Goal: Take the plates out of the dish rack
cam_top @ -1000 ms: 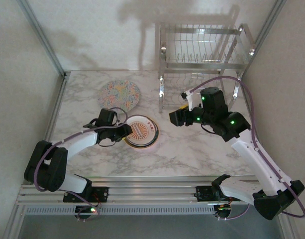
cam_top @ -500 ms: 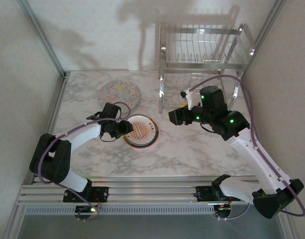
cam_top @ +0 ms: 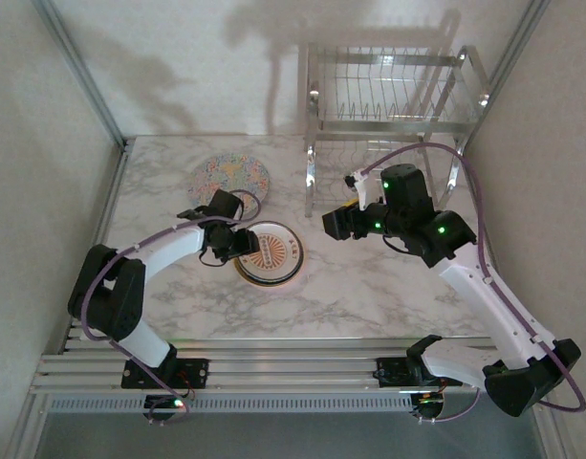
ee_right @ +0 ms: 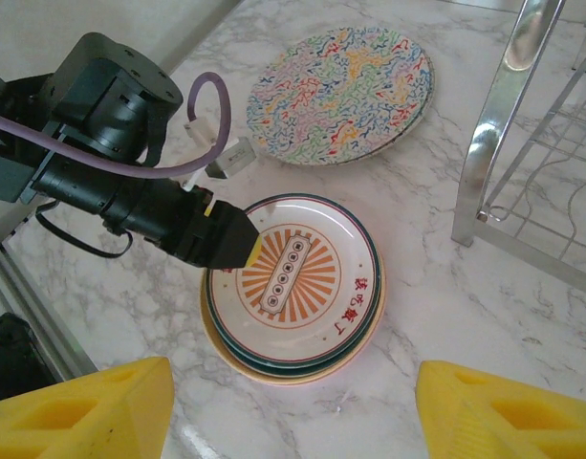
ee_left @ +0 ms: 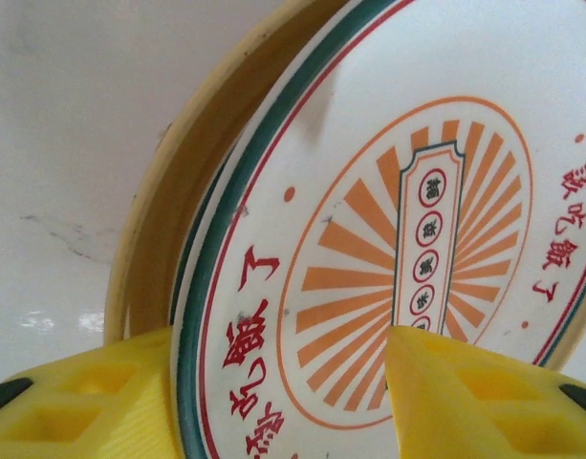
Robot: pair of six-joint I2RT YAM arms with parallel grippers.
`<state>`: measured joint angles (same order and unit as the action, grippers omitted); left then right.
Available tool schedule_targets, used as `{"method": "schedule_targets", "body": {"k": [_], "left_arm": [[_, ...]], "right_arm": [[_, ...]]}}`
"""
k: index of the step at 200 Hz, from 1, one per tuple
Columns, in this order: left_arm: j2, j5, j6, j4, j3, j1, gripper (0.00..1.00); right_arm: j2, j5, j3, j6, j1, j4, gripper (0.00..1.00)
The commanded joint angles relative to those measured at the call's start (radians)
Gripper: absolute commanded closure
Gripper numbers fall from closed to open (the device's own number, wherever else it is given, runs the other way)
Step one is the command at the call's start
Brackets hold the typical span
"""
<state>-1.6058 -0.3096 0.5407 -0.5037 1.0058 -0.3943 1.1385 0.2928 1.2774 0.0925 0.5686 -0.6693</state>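
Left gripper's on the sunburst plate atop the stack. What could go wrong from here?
The left gripper has its jaws astride the rim of the sunburst plate; pulling away low could drag it sideways. It sits off-centre on the yellow plate beneath, so a nudge may slide it off.

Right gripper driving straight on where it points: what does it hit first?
Likely the near rim of the stack topped by the sunburst plate, with the left gripper beyond; depth is unclear.
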Motion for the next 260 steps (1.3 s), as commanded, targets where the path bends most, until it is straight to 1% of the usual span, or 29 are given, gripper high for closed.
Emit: {"method": "schedule_targets", "body": {"k": [1, 20, 66, 97, 113, 126, 130, 141, 144, 147, 156, 165, 168, 171, 174, 183, 191, 199, 205, 216, 224, 230, 236, 246, 256, 260], "left_arm": [[-0.019, 0.105, -0.030, -0.104, 0.045, -0.009, 0.44], [-0.022, 0.136, -0.031, -0.123, 0.075, -0.019, 0.42], [-0.040, 0.199, -0.036, -0.160, 0.117, -0.047, 0.41], [-0.010, 0.264, -0.031, -0.171, 0.143, -0.054, 0.41], [0.012, 0.296, -0.025, -0.175, 0.165, -0.053, 0.38], [0.034, 0.312, -0.012, -0.172, 0.178, -0.051, 0.34], [0.043, 0.316, -0.006, -0.168, 0.182, -0.049, 0.31], [0.081, 0.326, 0.021, -0.148, 0.180, -0.035, 0.12], [0.095, 0.326, 0.029, -0.141, 0.177, -0.029, 0.03], [0.109, 0.326, 0.038, -0.128, 0.173, -0.021, 0.01], [0.157, 0.318, 0.062, -0.090, 0.154, 0.008, 0.00], [0.208, 0.308, 0.090, -0.054, 0.129, 0.039, 0.00], [0.223, 0.302, 0.099, -0.037, 0.119, 0.053, 0.00], [0.238, 0.297, 0.109, -0.025, 0.112, 0.064, 0.00], [0.250, 0.295, 0.118, -0.013, 0.103, 0.075, 0.00], [0.292, 0.282, 0.150, 0.016, 0.078, 0.113, 0.01], [0.321, 0.277, 0.178, 0.033, 0.059, 0.140, 0.01], [0.345, 0.282, 0.194, 0.050, 0.041, 0.160, 0.00], [0.364, 0.290, 0.204, 0.065, 0.028, 0.170, 0.01], [0.404, 0.300, 0.204, 0.110, -0.004, 0.178, 0.00], [0.440, 0.310, 0.205, 0.151, -0.036, 0.184, 0.01], [0.461, 0.318, 0.202, 0.183, -0.059, 0.189, 0.01], [0.479, 0.336, 0.194, 0.207, -0.081, 0.189, 0.00], [0.496, 0.420, 0.189, 0.214, -0.102, 0.188, 0.01], [0.500, 0.578, 0.204, 0.194, -0.116, 0.181, 0.00], [0.498, 0.635, 0.211, 0.188, -0.125, 0.177, 0.00]], "right_arm": [[0.006, 0.020, 0.034, 0.001, 0.007, 0.023, 0.32], [0.011, 0.020, 0.036, 0.001, 0.007, 0.025, 0.32], [0.020, 0.035, 0.039, 0.001, 0.007, 0.032, 0.32], [0.018, 0.052, 0.030, -0.005, 0.008, 0.033, 0.32], [0.015, 0.042, 0.024, -0.005, 0.007, 0.034, 0.32], [0.010, 0.003, 0.017, 0.003, 0.008, 0.034, 0.32], [0.007, -0.020, 0.016, 0.009, 0.007, 0.034, 0.32], [-0.011, -0.111, 0.006, 0.027, 0.007, 0.034, 0.31], [-0.018, -0.150, 0.002, 0.034, 0.007, 0.034, 0.31], [-0.026, -0.186, -0.003, 0.043, 0.008, 0.033, 0.30], [-0.058, -0.307, -0.029, 0.073, 0.006, 0.036, 0.27], [-0.098, -0.440, -0.067, 0.107, 0.001, 0.037, 0.19], [-0.111, -0.482, -0.081, 0.120, -0.001, 0.033, 0.15], [-0.123, -0.523, -0.093, 0.134, -0.005, 0.025, 0.04], [-0.136, -0.561, -0.104, 0.149, -0.009, 0.013, 0.01], [-0.162, -0.682, -0.128, 0.203, -0.025, -0.048, 0.01], [-0.180, -0.761, -0.146, 0.254, -0.048, -0.123, 0.01], [-0.200, -0.805, -0.174, 0.300, -0.075, -0.183, 0.01], [-0.220, -0.810, -0.203, 0.333, -0.096, -0.202, 0.01], [-0.278, -0.768, -0.284, 0.304, -0.114, -0.153, 0.01], [-0.324, -0.768, -0.350, 0.285, -0.114, -0.097, 0.01], [-0.360, -0.789, -0.407, 0.277, -0.114, -0.048, 0.01], [-0.385, -0.840, -0.459, 0.283, -0.114, 0.002, 0.01], [-0.402, -0.968, -0.539, 0.302, -0.114, 0.090, 0.01], [-0.368, -1.133, -0.603, 0.327, -0.116, 0.175, 0.01], [-0.348, -1.174, -0.638, 0.286, -0.118, 0.238, 0.01]]}}
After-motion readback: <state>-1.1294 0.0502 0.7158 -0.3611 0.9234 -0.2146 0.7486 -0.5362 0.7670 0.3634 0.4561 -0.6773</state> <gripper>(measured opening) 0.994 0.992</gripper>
